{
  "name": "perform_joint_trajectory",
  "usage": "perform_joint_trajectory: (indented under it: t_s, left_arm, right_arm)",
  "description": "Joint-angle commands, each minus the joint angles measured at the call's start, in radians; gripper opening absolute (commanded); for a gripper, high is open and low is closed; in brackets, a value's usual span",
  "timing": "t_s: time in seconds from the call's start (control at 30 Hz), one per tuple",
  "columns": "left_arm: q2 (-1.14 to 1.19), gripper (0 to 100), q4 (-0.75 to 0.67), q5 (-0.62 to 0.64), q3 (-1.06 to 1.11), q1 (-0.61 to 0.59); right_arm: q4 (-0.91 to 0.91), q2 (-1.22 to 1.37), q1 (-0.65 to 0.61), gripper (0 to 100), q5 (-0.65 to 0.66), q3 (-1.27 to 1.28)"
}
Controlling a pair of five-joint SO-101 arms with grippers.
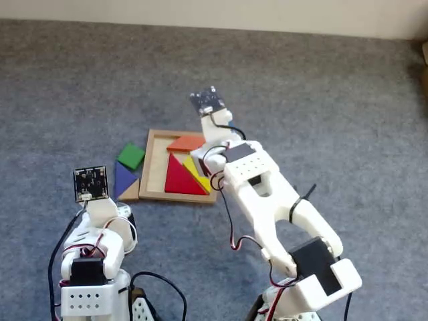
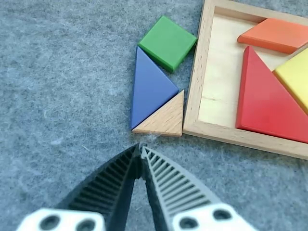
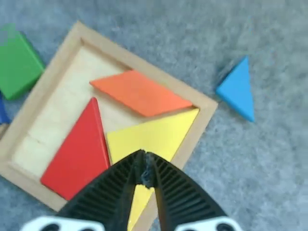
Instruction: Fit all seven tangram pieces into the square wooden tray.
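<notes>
The square wooden tray (image 1: 148,167) lies mid-table and holds a red triangle (image 1: 179,177), a yellow triangle (image 3: 154,134) and an orange parallelogram (image 3: 139,91). Just outside its left rim lie a green square (image 2: 167,42), a dark blue triangle (image 2: 149,89) and a plain wood triangle (image 2: 166,120), touching one another. A small light blue triangle (image 3: 237,89) rests on the carpet beyond the tray's opposite corner. My right gripper (image 3: 144,156) is shut and empty, hanging over the yellow triangle near the tray's rim. My left gripper (image 2: 141,149) is shut and empty, just short of the wood triangle.
Grey carpet covers the whole table. The right arm (image 1: 267,200) stretches over the tray's right side and hides part of it in the high view. Open carpet lies left of the loose pieces and behind the tray.
</notes>
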Motion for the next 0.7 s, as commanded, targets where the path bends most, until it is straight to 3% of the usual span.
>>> perform_joint_trajectory:
  t_s: [0.0, 0.3, 0.67]
  left_arm:
    - [-0.002, 0, 0.002, -0.006, 0.021, -0.015]
    - [-0.002, 0, 0.002, -0.006, 0.021, -0.015]
    - [-0.002, 0, 0.002, -0.006, 0.021, -0.015]
  right_arm:
    - [-0.137, -0.036, -0.051, 0.9, 0.011, -0.021]
    - [-0.315, 0.176, -0.11, 0.9, 0.011, -0.031]
    - [-0.317, 0.275, -0.085, 0.9, 0.012, -0.024]
